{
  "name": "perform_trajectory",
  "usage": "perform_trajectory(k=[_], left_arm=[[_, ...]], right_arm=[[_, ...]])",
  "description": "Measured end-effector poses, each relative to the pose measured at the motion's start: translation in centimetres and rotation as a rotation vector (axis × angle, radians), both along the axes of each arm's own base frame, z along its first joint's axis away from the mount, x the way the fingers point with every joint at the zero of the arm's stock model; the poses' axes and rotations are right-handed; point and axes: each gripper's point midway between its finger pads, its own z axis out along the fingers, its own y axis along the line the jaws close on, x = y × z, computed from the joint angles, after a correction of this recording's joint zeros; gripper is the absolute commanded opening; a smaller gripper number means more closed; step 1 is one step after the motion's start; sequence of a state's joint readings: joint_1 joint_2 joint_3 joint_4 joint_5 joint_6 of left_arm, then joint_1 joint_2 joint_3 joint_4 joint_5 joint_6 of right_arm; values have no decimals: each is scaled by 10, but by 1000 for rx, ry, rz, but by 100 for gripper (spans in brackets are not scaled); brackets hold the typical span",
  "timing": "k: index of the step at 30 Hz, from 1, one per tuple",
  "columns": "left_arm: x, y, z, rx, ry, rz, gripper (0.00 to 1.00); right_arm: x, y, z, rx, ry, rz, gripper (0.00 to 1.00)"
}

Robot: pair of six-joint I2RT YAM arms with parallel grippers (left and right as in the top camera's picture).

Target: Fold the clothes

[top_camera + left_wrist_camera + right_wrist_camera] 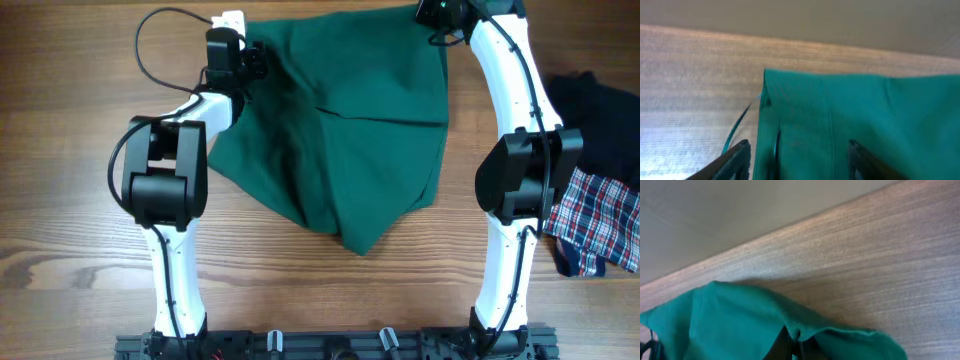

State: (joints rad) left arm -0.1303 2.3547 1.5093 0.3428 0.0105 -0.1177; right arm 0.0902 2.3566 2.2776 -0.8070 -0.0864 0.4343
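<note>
The dark green garment (340,130) lies rumpled and partly folded at the middle back of the wooden table. Its lower part narrows to a point towards the front. My left gripper (255,62) is at the garment's far left corner. In the left wrist view its fingers (800,160) are spread wide over the green fabric (860,115) and are open. My right gripper (437,18) is at the far right corner. In the right wrist view it (796,347) is shut on a pinched fold of the green fabric (735,325).
A black garment (600,110) and a red-white-blue plaid cloth (600,225) lie at the right edge, beside the right arm. A black cable (150,50) loops out from my left arm. The table's back edge is close behind both grippers.
</note>
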Motion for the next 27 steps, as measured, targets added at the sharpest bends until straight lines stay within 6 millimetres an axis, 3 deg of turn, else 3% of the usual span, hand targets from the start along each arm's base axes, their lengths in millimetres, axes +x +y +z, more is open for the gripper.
perform_trajectory(k=[15, 21, 25, 27], left_arm=[[20, -8, 18, -32, -149, -27, 58], [21, -15, 25, -51, -176, -62, 50], [20, -14, 10, -61, -143, -54, 50], [18, -14, -7, -72, -115, -47, 53]], right_arm=[[-9, 6, -6, 26, 44, 24, 4], [-9, 8, -5, 37, 45, 32, 5], [-9, 8, -5, 37, 45, 32, 4], [-9, 8, -6, 37, 45, 32, 4]])
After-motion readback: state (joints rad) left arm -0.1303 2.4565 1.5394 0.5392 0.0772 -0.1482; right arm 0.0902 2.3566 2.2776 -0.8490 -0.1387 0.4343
